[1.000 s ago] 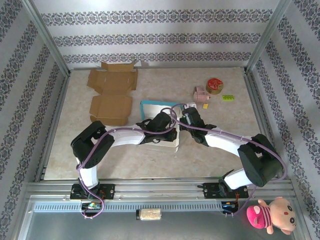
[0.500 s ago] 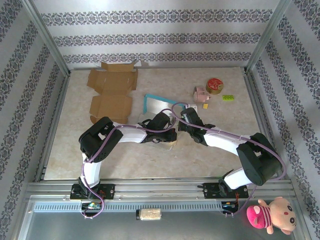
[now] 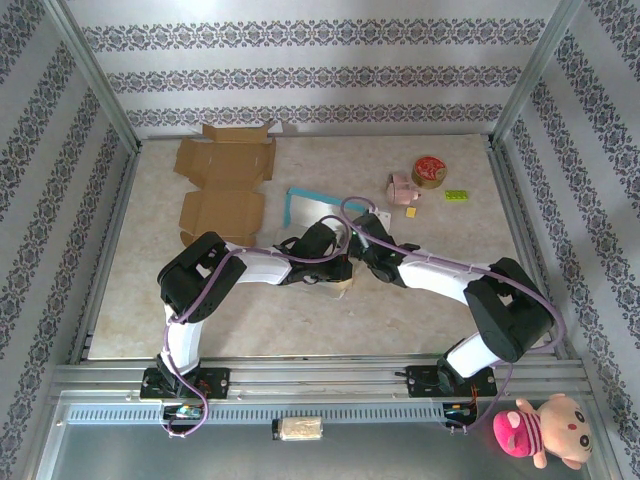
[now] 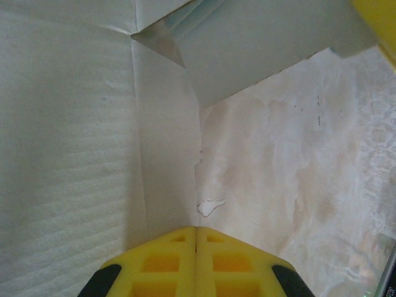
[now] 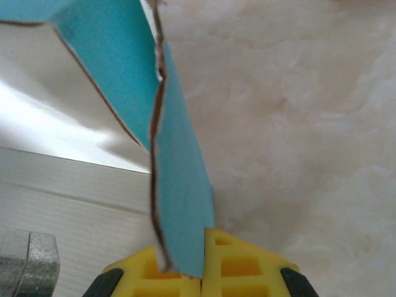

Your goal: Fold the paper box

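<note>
The paper box (image 3: 322, 212), white inside and teal outside, stands partly raised at the table's middle. My left gripper (image 3: 338, 266) is at its near edge. In the left wrist view the yellow fingertips (image 4: 196, 228) are pressed together where the edge of a white box wall (image 4: 74, 124) runs into their seam. A folded flap (image 4: 260, 43) hangs above. My right gripper (image 3: 358, 238) is at the box's right side. In the right wrist view it (image 5: 199, 260) is shut on a teal flap (image 5: 179, 185) with a torn brown edge.
One flattened brown cardboard box lies at the back left. A pink toy (image 3: 403, 186), a round tin (image 3: 429, 171), a green block (image 3: 456, 195) and a small yellow piece (image 3: 411, 212) sit at the back right. Metal frame rails border the table.
The box lay flatter and nearer one second ago. Its white panel has swung up and back, the teal edge has shifted farther away, and both grippers have moved a little.
</note>
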Tool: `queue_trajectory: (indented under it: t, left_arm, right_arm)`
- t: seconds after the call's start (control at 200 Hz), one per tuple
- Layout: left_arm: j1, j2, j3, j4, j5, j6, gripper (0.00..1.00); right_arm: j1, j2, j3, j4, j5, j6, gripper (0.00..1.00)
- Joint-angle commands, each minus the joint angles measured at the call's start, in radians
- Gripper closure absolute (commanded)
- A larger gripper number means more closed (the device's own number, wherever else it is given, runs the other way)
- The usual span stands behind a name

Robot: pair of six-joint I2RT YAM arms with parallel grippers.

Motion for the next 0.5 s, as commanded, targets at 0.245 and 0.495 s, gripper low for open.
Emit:
queue_trajectory:
  t: [0.245,0.495]
  left_arm:
    - [0.025,-0.001,-0.063,0.056,-0.055,-0.024,1.00]
    - [0.033,-0.094,-0.127,0.108,-0.099,-0.048,0.90]
  right_arm:
    - [0.164,0.048,-0.139,0.052,0.168,0.115,0.96]
    - [0.196,0.064,-0.192,0.108,0.191,0.122,0.97]
